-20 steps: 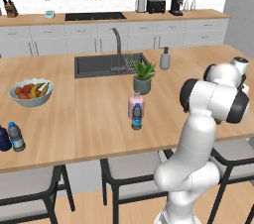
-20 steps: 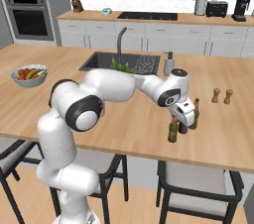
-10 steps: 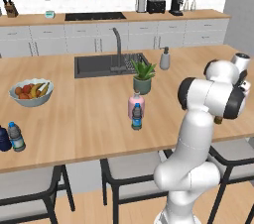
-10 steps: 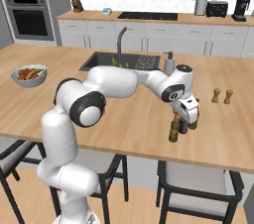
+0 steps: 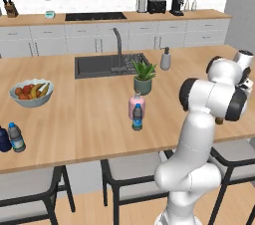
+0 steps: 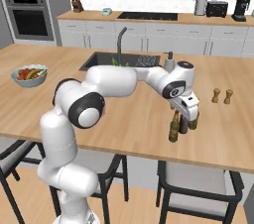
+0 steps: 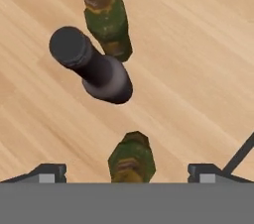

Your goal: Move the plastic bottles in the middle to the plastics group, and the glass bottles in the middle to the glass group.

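Note:
My gripper [image 7: 126, 174] is open, its fingertips [image 7: 47, 173] standing wide on either side of a slim olive-green glass bottle [image 7: 131, 161] that stands upright on the counter, touched by neither. Just beyond it are a dark long-necked bottle [image 7: 94, 67] and another greenish-brown one [image 7: 104, 15] of the glass group. From the right base view the gripper [image 6: 187, 113] hangs over this cluster of slim bottles [image 6: 173, 128] near the counter's front edge. The pink bottle [image 5: 137, 103] and the small water bottle [image 5: 136, 117] stand mid-counter. The plastics group [image 5: 15, 137] is far left.
Two wooden mills [image 6: 222, 95] stand right of the bottle cluster. A fruit bowl [image 5: 31, 92] sits at the left, a potted plant [image 5: 143, 77] and soap dispenser [image 5: 165, 59] by the sink [image 5: 99, 64]. Stools stand under the counter's front edge.
The jaws have opened from shut to wide, letting go of the olive-green bottle, which stays upright beside the dark bottles. The hand has barely moved.

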Motion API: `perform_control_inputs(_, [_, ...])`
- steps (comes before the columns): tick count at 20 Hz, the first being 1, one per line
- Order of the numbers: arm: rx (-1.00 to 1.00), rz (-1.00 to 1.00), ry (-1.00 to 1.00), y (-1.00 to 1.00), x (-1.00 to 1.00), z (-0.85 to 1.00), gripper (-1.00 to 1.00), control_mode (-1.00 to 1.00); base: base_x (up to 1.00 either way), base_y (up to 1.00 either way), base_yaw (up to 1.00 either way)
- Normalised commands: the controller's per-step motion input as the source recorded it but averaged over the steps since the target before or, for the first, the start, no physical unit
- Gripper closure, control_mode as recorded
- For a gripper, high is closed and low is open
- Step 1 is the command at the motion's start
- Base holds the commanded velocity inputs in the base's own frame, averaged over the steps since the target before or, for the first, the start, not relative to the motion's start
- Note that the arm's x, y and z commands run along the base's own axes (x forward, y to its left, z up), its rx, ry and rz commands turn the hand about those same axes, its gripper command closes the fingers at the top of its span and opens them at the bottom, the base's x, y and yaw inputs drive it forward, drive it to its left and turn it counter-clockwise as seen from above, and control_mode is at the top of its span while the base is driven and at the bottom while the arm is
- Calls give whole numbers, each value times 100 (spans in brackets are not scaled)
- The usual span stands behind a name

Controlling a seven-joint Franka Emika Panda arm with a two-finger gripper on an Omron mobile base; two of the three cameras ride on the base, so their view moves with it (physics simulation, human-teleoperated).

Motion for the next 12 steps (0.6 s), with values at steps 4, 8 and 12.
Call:
perform_control_inputs(4, [-1, 0, 0, 24, -4, 33, -100, -100, 0, 0, 0])
perform_control_inputs(8, [0, 0, 0, 16, -4, 52, -100, -100, 0, 0, 0])
perform_control_inputs(12, [-15, 17, 0, 29, -30, 50, -100, -100, 0, 0, 0])
